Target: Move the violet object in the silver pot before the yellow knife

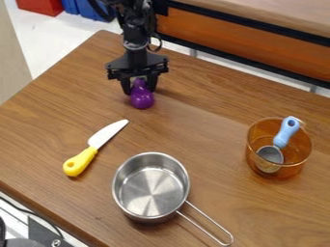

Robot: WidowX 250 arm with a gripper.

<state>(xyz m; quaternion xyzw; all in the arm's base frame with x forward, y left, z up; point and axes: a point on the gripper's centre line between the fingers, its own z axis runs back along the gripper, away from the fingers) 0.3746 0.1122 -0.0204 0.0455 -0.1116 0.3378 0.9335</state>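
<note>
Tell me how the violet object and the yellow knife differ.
The violet object is rounded and bulbous; the yellow knife is long and slim. The violet object is upright at the gripper; the yellow knife lies flat. Both are outside the silver pot.

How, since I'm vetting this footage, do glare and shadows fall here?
In the camera view, bright reflections streak the silver pot; small dark shadows edge the yellow knife's handle and the pot's base; soft light falls across the table.
</note>
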